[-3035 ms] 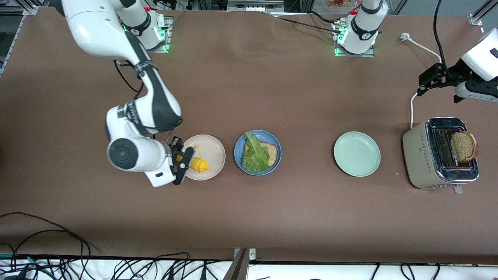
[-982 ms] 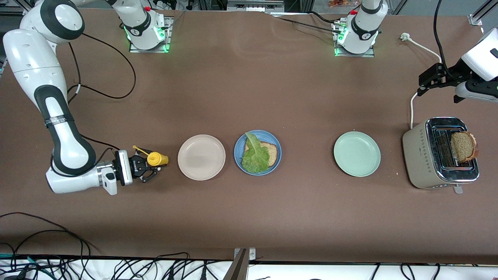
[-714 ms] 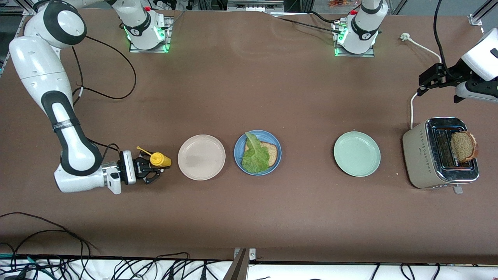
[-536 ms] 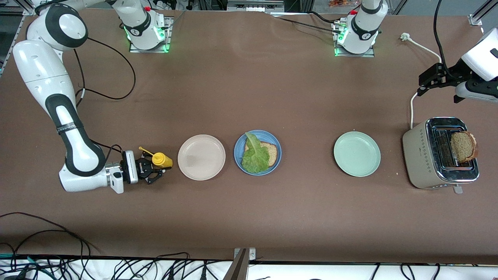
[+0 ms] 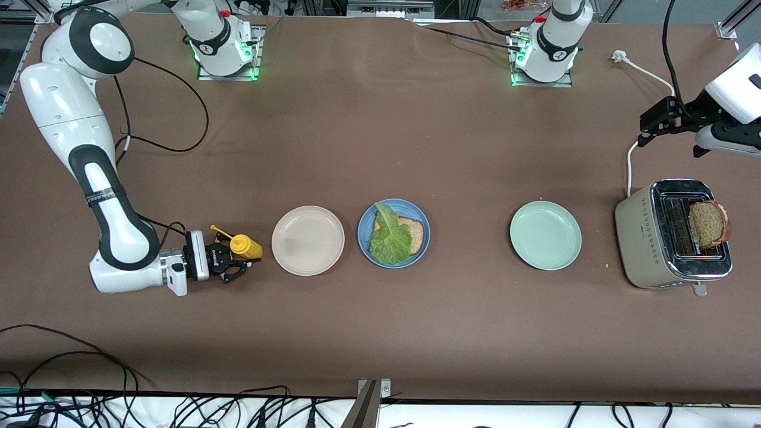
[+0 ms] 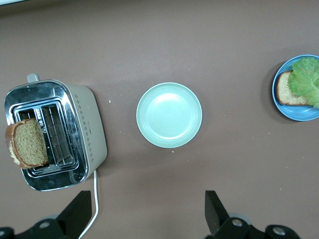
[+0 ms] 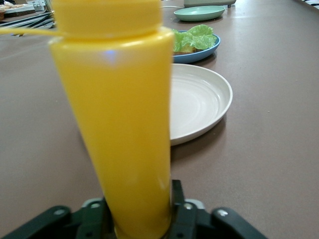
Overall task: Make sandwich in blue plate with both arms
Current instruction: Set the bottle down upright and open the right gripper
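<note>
You have three plates, one yellow mustard bottle (image 5: 245, 245), one toaster (image 5: 672, 235) and two bread slices. The right gripper (image 5: 236, 263) has carried the bottle off the beige plate (image 5: 307, 240) to the table beside it; whether its fingers grip it, I cannot tell. On the blue plate (image 5: 393, 233), between beige and green plate (image 5: 545, 235), lettuce (image 5: 389, 236) covers one bread slice (image 5: 413, 233). The left gripper (image 6: 144, 219) waits spread above the toaster, where the second slice (image 5: 708, 223) stands.

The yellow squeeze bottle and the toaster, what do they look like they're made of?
The yellow squeeze bottle looks like soft, smooth plastic: uniform opaque colour with only a dull sheen. The toaster seems to have a polished metal top, since it reflects brightly around the slots, and beige matte sides with a small dotted pattern; whether those are painted metal or plastic is unclear.
</note>
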You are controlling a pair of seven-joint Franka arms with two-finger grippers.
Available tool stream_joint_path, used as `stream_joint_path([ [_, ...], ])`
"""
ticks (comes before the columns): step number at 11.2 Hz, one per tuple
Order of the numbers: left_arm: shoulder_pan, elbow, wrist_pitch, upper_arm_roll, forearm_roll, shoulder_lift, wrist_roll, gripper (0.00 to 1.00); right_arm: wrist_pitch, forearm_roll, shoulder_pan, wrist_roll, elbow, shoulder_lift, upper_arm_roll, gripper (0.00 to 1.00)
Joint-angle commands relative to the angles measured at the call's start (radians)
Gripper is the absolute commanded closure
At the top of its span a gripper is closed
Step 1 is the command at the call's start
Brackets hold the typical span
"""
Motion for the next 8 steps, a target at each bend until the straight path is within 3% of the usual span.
stream_joint_path([
  [1,0.002,0.019,-0.017,-0.004,0.018,0.004,-0.007,0.0,0.002,0.012,-0.018,-0.018,0.021,0.025,0.019,0.0],
  [8,0.03,0.009,-0.04,-0.004,0.025,0.025,0.002,0.0,-0.013,-0.048,-0.026,-0.036,0.024,-0.01,-0.027,0.0],
])
